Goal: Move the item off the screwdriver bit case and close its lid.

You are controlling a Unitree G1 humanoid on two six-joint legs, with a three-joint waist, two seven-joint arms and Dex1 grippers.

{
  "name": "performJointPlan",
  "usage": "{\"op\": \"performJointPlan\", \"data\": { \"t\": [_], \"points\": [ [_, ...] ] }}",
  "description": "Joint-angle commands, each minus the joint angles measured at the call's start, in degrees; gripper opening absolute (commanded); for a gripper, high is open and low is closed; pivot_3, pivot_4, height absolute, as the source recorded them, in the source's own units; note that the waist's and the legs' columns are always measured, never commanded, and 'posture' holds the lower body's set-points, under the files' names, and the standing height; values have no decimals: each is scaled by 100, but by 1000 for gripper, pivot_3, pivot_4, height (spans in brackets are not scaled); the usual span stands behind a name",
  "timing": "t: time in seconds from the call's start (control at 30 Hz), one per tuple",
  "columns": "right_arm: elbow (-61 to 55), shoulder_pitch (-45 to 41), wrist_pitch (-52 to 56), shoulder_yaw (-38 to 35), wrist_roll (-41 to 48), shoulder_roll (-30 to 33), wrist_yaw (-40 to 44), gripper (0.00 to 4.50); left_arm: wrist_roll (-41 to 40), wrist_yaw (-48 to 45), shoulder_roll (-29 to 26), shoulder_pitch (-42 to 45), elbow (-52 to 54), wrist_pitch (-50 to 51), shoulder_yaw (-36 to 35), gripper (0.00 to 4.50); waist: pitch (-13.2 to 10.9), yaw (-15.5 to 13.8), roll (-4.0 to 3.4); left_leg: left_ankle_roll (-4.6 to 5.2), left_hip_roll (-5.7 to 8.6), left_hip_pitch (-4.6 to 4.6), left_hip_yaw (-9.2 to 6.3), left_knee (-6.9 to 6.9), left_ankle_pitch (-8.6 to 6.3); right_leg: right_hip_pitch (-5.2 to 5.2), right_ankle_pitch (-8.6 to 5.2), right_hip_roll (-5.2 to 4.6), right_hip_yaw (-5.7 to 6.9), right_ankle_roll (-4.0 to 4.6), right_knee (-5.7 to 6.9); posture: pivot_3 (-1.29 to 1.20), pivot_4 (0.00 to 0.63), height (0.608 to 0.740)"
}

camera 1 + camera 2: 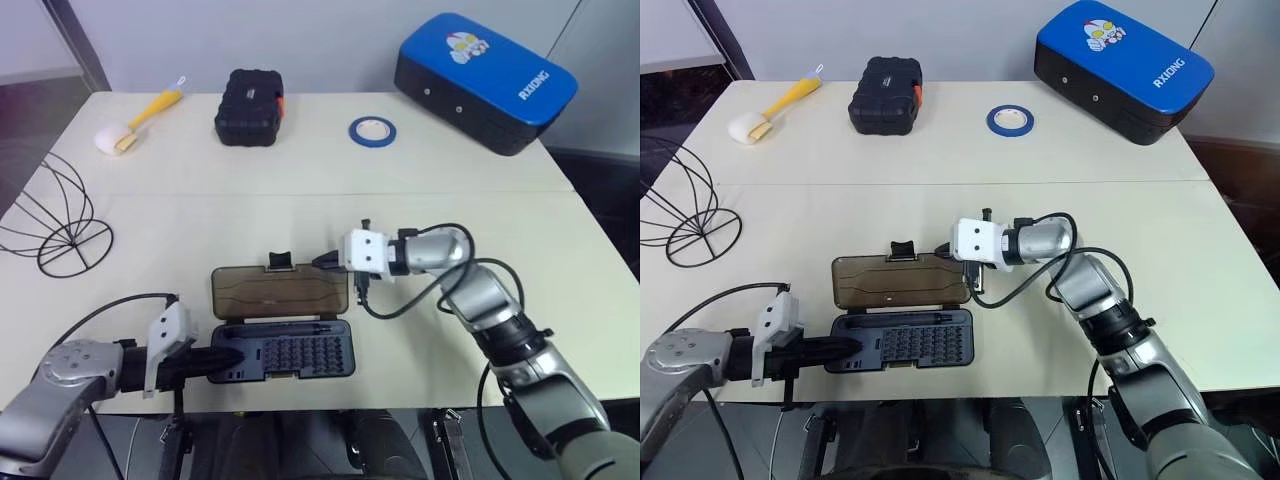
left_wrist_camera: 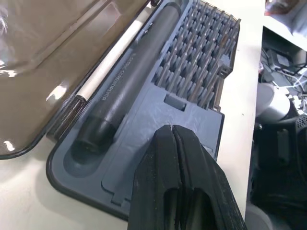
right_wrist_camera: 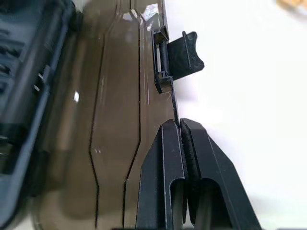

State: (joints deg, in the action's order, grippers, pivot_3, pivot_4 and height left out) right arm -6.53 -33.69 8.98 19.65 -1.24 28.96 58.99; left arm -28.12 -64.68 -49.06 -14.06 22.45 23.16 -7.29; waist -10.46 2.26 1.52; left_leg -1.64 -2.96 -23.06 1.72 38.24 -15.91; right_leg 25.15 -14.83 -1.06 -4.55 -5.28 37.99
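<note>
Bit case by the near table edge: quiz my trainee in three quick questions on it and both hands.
1. True or false: the smoky translucent plastic lid of the dark grey screwdriver bit case is closed.
2. The left hand is at: A) the case's tray, B) the lid, C) the lid's latch?
3. Fill in: the right hand, at the lid's far edge, has its fingers ____.
Key: 1 false; 2 A; 3 shut.

Left end effector (image 2: 171, 129) pinched closed, right end effector (image 3: 180, 123) likewise closed
</note>
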Motion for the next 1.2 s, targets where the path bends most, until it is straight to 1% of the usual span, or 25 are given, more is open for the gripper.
{"op": "performJointPlan", "data": {
  "t": [0.03, 0.1, 0.13, 0.2, 0.23, 0.3, 0.4, 0.47, 0.53, 0.63, 0.7, 0.77, 0.9, 0.97, 1.07, 1.2],
  "points": [
    [-815, 57, 216, -406, 226, 111, -183, 0, 185, 196, 29, -113, -154, 97, 130, 25, 0, 0, 0, 0, 0, 0, 0, 0, 0, 0, 0, 0, 0, 0, 0, 0, 150, 737],
    [-991, 159, 236, -389, 198, 175, -210, 0, -77, 349, 106, -71, -25, 342, -86, 25, 0, -2, 0, 0, 0, 4, 0, 0, 0, -6, -2, 0, 0, 3, 0, 0, 150, 737],
    [-1025, 184, 264, -376, 196, 188, -231, 0, -386, 491, 146, -18, 77, 661, -292, 25, 0, 0, 0, 0, 0, 8, 1, 0, 0, -8, -5, 0, -1, 9, -1, 0, 150, 737],
    [-985, 206, 250, -324, 143, 199, -278, 0, -1265, 624, 109, 8, 327, 1312, -911, 25, -1, 12, 3, 0, 0, 12, -1, 0, 0, -12, -8, 1, -1, 13, 0, 0, 150, 737],
    [-972, 210, 242, -295, 122, 202, -294, 0, -1737, 593, 53, -62, 384, 1581, -1374, 25, -2, 21, 6, 0, -1, 12, -4, 0, 0, -12, -7, 3, 0, 11, 0, 0, 150, 737],
    [-965, 208, 236, -261, 109, 207, -316, 0, -2300, 522, -40, -168, 366, 1939, -1997, 25, -5, 48, 13, 0, -5, 12, -7, 0, 0, -10, -2, 7, 1, 2, 3, 0, 150, 737],
    [-970, 212, 204, -250, 107, 218, -335, 0, -2799, 546, -168, -112, -87, 2392, -2704, 25, -6, 39, 7, 0, -6, 20, -8, -3, 0, -11, -5, 9, 1, 8, 6, 0, 150, 737],
    [-971, 223, 192, -254, 112, 224, -337, 0, -2742, 729, -185, 99, -446, 2425, -2828, 25, -6, 35, 7, 0, -6, 27, -7, -3, 0, -17, -14, 9, 2, 23, 5, 0, 150, 737],
    [-983, 265, 153, -233, 102, 245, -325, 0, -2317, 883, -289, 524, -952, 2231, -2576, 25, -6, 18, 11, 0, -5, 37, -7, -3, 0, -28, -15, 9, 1, 24, 5, 0, 150, 737],
    [-999, 290, 132, -224, 105, 259, -323, 0, -1747, 1121, -215, 1185, -1483, 1861, -2113, 25, -5, -1, 13, 0, -2, 54, -11, -3, 0, -48, -17, 7, 7, 27, 1, 0, 150, 737],
    [-999, 286, 91, -222, 89, 272, -334, 0, -1175, 1272, -39, 1842, -1897, 1487, -1460, 25, -5, -8, 13, 0, -2, 56, -8, -3, 0, -53, -17, 7, 5, 27, -3, 0, 150, 737],
    [-1010, 290, 76, -222, 81, 286, -342, 0, -785, 1280, 176, 2367, -2210, 1234, -900, 25, -4, -8, 15, 0, 0, 57, -8, -3, 0, -55, -15, 7, 5, 25, -3, 0, 150, 737],
    [-1052, 320, 88, -204, 65, 306, -350, 0, -327, 992, 487, 2820, -2592, 851, -196, 25, -4, 30, 17, 0, 0, 56, -6, -3, 0, -55, -6, 8, 3, 8, -1, 0, 150, 737],
    [-1072, 332, 99, -187, 45, 325, -358, 0, -226, 823, 617, 2944, -2675, 745, 60, 25, -3, 34, 17, 0, -2, 57, -7, -5, 0, -52, -6, 13, 2, 8, -1, 0, 150, 737],
    [-1075, 349, 84, -184, 10, 365, -366, 0, -316, 613, 712, 2985, -2482, 870, 231, 25, -3, 30, 17, 0, -3, 57, -9, -6, 0, -51, -6, 14, 1, 9, 0, 0, 150, 737],
    [-1081, 386, 128, -164, -13, 371, -377, 0, -573, 403, 713, 2952, -2294, 1153, 154, 25, -3, 23, 18, 0, -3, 56, -9, -5, 0, -52, -6, 12, 1, 8, 0, 0, 150, 737]
  ]
}}
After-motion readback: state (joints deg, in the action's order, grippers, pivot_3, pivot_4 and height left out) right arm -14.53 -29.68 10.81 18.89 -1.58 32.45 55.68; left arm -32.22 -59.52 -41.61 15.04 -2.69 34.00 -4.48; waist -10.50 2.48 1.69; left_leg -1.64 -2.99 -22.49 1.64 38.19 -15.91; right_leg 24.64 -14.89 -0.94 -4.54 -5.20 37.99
